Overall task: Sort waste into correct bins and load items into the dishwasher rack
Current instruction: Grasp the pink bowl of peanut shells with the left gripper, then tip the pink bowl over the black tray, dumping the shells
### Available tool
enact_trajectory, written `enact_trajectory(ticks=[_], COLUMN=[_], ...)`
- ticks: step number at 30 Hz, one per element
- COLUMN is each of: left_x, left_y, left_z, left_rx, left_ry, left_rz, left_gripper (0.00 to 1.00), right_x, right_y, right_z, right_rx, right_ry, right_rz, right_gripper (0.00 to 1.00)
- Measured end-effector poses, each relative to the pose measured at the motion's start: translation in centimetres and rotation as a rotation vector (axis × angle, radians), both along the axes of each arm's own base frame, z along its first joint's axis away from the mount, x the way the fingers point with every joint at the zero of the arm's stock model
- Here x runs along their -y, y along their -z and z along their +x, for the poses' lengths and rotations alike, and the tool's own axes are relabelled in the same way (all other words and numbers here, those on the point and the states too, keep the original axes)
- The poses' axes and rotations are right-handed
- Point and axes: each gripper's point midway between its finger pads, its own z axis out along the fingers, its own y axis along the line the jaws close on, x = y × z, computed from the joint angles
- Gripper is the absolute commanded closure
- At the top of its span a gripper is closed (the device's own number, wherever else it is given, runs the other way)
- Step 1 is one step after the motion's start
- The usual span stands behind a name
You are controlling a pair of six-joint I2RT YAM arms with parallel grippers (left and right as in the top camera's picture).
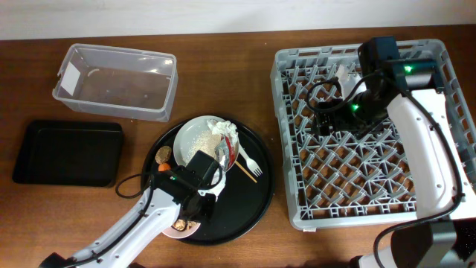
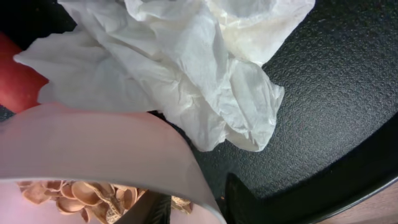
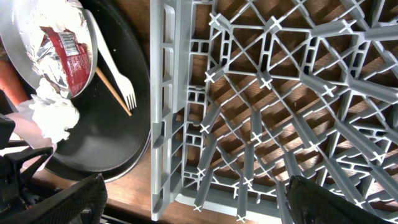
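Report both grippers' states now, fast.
Left gripper: astride the rim of the pink bowl; clamped or not cannot be told.
Right gripper: open, empty, over the dishwasher rack.

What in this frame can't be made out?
Pink round bowl: overhead, the left arm covers most of it.
Left jaws: left wrist view, the bowl's rim hides whether they grip.
Brown round lump: overhead, too small to identify.

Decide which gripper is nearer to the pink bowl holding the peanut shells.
Left. The left gripper sits at the pink bowl, one finger on each side of its rim. The right gripper hangs open over the dishwasher rack, well away from the bowl.
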Motion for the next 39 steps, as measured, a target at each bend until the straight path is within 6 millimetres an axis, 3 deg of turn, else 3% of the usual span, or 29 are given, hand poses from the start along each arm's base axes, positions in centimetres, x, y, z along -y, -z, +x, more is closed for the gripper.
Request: enact_trajectory(ticks=[4, 12, 15, 18, 20, 27, 31, 34, 39], left_x=[-0.2, -0.5, -0.8, -0.9, -2.8, -11.2, -16.9, -19.6, -23.9], left_y=[0.0, -1.1, -3.6, -5.9, -7.5, -9.6, -11.2, -12.6, -11.0], left_z=[0.1, 0.3, 0.8, 2.8, 5.2, 11.6, 14.6, 16.3, 18.8], left_rx=[0.006, 0.007, 0.025, 0.089, 0.142, 0.309, 0.452, 0.553, 0.605], left_ry=[-0.011, -0.016, 0.002, 0.003, -0.053, -0.274, -0.398, -0.446, -0.507], left_rz=[0.011, 0.036, 0.064, 0.063, 0.062, 0.023, -0.007, -0.029, -0.075], left_gripper=[1.0, 1.0, 1.0, 1.0, 1.0, 1.0, 1.0, 1.0, 1.0], right_x=[0.0, 0.0, 0.0, 0.0, 0.0, 0.0, 0.0, 0.0, 0.0], right_y=[0.0, 0.0, 0.0, 0.0, 0.0, 0.0, 0.1, 0.1, 0.1], right_z=[0.0, -0.1, -0.1, -0.1, -0.1, -0.3, -0.3, -0.4, -0.5], right_rx=[0.0, -0.003, -0.003, -0.003, -0.004, -0.011, -0.013, -0.015, -0.021], right_ry=[0.0, 0.0, 0.0, 0.0, 0.0, -0.001, 0.0, 0.0, 0.0], right_rz=[0.0, 0.0, 0.0, 0.0, 0.0, -0.001, -0.001, -0.001, -0.002], right_gripper=[0.04, 0.04, 0.04, 0.04, 0.04, 0.04, 0.04, 0.04, 0.04])
